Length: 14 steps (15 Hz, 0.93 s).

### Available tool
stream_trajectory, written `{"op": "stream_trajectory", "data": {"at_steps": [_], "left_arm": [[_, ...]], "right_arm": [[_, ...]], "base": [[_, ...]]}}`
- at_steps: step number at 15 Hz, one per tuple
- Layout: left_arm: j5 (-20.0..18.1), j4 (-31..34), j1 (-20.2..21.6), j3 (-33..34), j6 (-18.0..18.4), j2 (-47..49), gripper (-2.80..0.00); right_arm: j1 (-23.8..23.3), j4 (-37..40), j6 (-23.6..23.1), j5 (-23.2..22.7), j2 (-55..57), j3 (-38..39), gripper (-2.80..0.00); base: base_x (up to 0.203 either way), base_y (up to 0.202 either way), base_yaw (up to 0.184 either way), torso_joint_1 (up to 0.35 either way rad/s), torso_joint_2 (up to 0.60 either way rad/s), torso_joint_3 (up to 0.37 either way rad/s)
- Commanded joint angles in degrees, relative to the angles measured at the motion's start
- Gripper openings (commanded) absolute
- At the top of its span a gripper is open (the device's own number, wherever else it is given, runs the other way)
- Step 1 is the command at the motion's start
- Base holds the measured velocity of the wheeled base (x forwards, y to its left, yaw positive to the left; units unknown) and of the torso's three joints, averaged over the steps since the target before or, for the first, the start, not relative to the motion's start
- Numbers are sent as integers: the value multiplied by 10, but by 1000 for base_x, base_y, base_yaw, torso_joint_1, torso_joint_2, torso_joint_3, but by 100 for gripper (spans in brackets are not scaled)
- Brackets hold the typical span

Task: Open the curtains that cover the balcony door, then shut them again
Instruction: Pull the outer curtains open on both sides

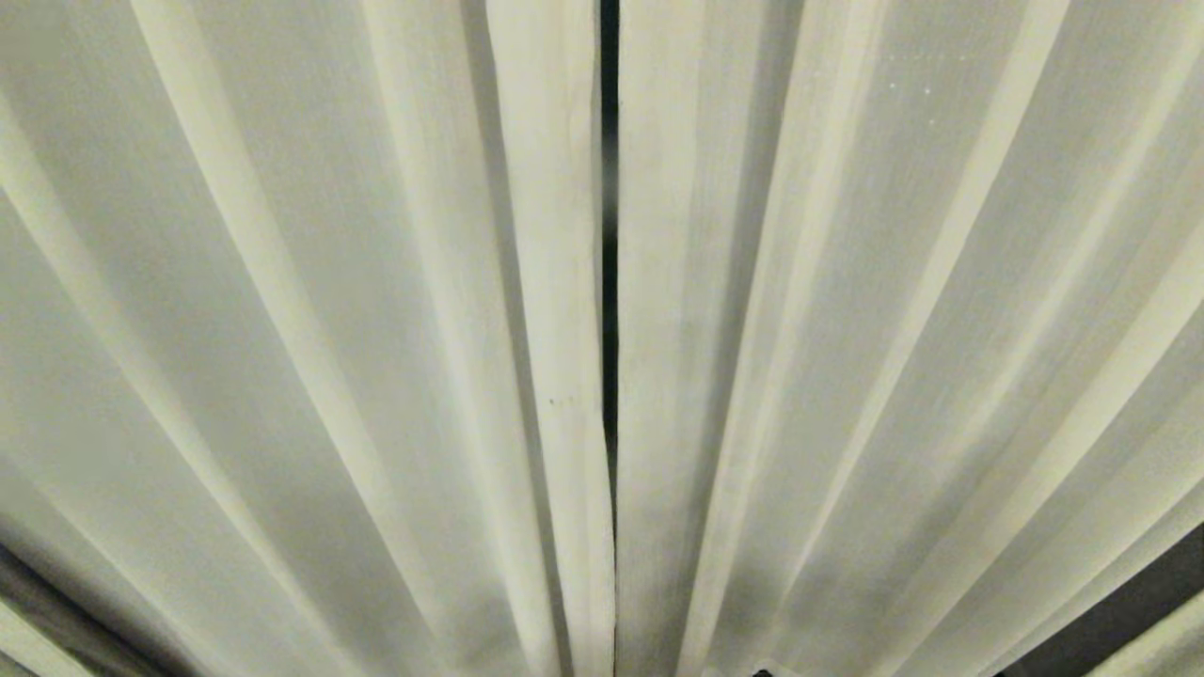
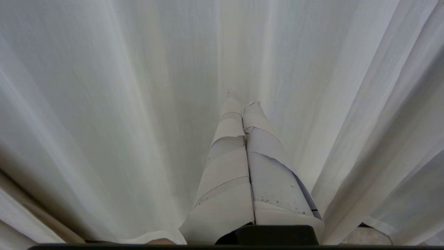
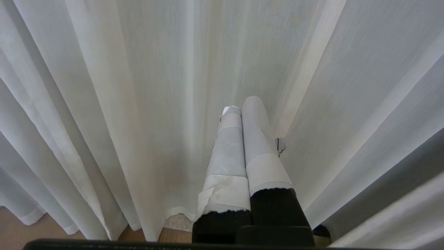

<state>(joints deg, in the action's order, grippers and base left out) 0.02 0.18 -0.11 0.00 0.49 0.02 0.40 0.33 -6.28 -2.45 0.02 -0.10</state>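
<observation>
Backdrop: cream woven fabric fills the whole head view, with a dark strip of floor or frame showing only at the lower corners.

The curtains [image 1: 395,338] hang as 2 panels, drawn shut. Their hemmed inner edges run vertically and meet at a narrow dark slit [image 1: 609,235], dead centre in the head view. The slit widens slightly toward the top and nearly closes lower down. The balcony door itself cannot be made out; only darkness shows through the gap.

Long axis of each hem: vertical. Folds fan outward to either side of the slit.

Neither arm appears in the head view. Left gripper [image 2: 242,99]: jaws pressed together, empty, tips close against a fold of the left panel; contact cannot be confirmed. Right gripper [image 3: 242,104]: jaws pressed together, empty, facing the right panel, with bare wooden floor [image 3: 20,225] visible under the hem.

Judgement: opening not yet begun. The slit lies between the 2 arms, inboard of each, so neither looks clearly nearer. Each hem would need taking and drawing outward, away from centre.
</observation>
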Motion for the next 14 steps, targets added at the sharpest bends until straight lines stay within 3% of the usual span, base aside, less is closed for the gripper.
{"op": "stream_trajectory", "data": {"at_steps": [1, 14], "left_arm": [[0, 0, 0, 0, 0, 0, -280], [-4, 0, 0, 0, 13, 0, -280]], "right_arm": [[0, 0, 0, 0, 1, 0, -280], [0, 0, 0, 0, 1, 0, -280]], "base": [[0, 0, 0, 0, 0, 0], [0, 0, 0, 0, 0, 0]]}}
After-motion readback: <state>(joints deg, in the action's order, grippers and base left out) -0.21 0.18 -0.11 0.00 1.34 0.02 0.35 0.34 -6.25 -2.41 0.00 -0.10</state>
